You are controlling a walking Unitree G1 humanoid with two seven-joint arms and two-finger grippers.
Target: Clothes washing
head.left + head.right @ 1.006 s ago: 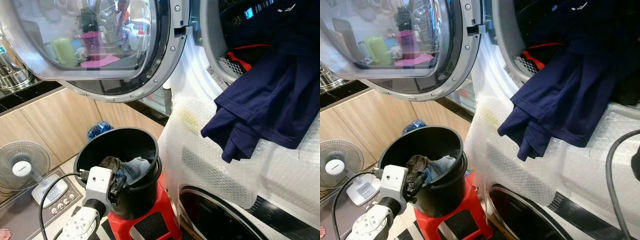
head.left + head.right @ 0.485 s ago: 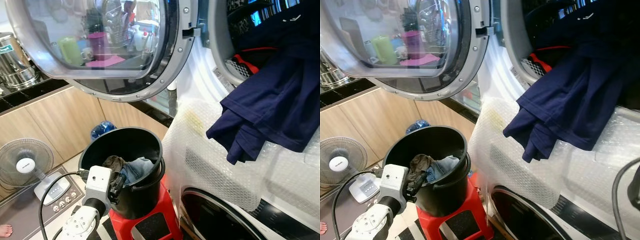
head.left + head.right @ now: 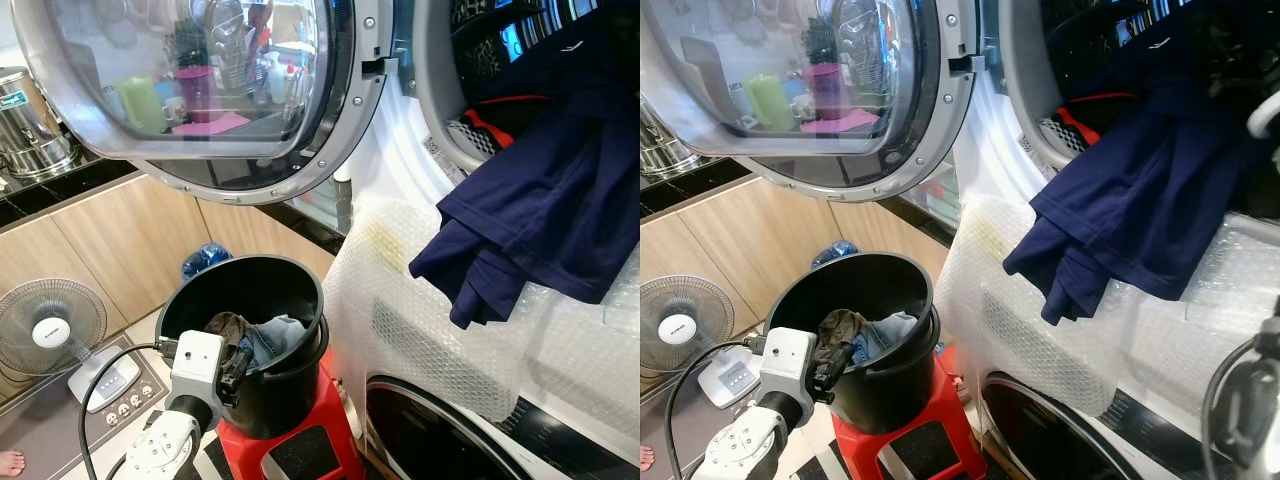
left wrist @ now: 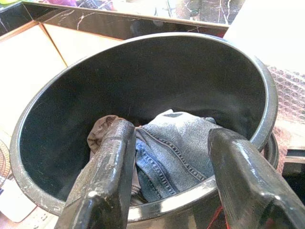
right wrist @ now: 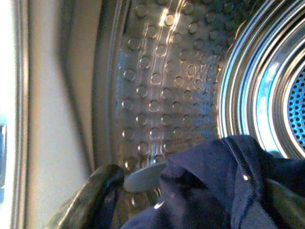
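A fan stands low on the left; no writing on it can be read. The left gripper hovers at the rim of a black bucket, fingers apart over jeans. A navy shirt hangs out of the washer drum, and the right gripper is clamped on it inside.
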